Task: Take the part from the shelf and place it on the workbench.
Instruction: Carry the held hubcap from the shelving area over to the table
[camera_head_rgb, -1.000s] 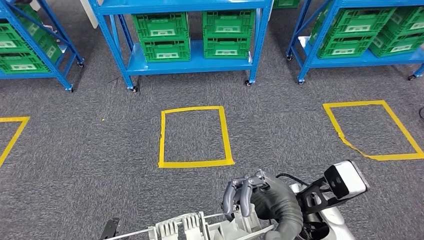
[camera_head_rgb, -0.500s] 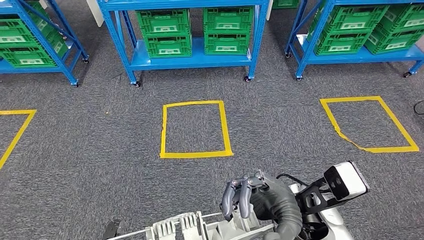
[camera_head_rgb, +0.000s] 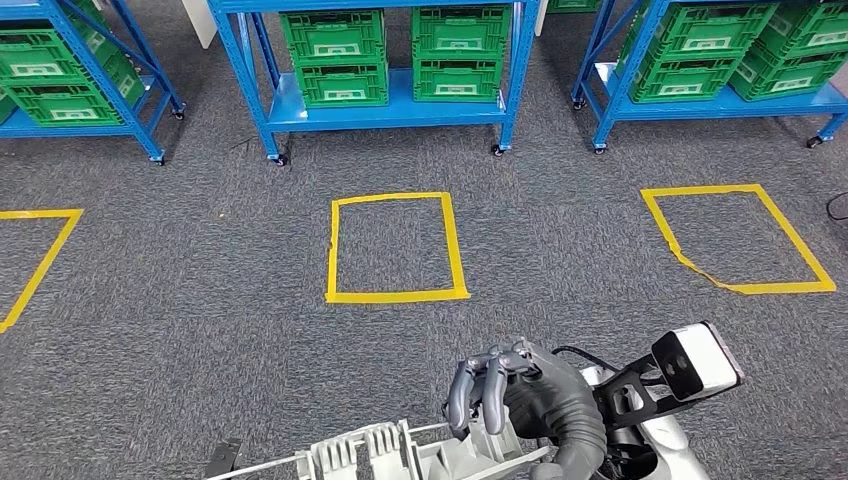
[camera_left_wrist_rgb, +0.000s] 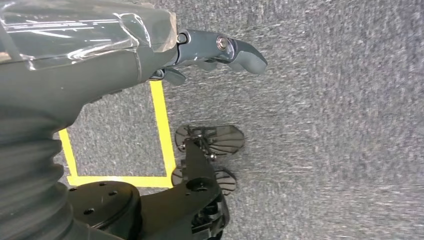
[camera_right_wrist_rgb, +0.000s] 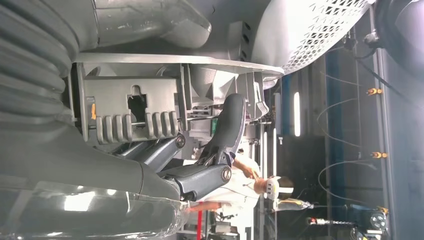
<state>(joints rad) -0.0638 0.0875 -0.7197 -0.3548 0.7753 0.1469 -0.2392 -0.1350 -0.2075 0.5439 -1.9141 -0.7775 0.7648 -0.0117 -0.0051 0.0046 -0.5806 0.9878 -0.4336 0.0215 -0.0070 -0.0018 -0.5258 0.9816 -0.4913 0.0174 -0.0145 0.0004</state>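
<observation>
Left hand (camera_left_wrist_rgb: 150, 55) hangs over speckled grey carpet (camera_head_rgb: 200, 300), grip unclear. Pale grey ribbed plastic part (camera_head_rgb: 400, 455) low in head view, right hand (camera_head_rgb: 520, 395) clamped on its end, dark fingers (camera_head_rgb: 478, 390) curled over. Yellow tape rectangles (camera_head_rgb: 397, 246) on floor; blue shelves (camera_head_rgb: 390, 110) with green crates (camera_head_rgb: 335, 60) beyond.

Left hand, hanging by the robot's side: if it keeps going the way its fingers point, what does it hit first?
Probably the grey carpet floor. In the left wrist view the left hand holds nothing, its dark fingers pointing out over bare carpet just past a yellow tape line. Nothing else lies in that line, though depth is unclear.
</observation>
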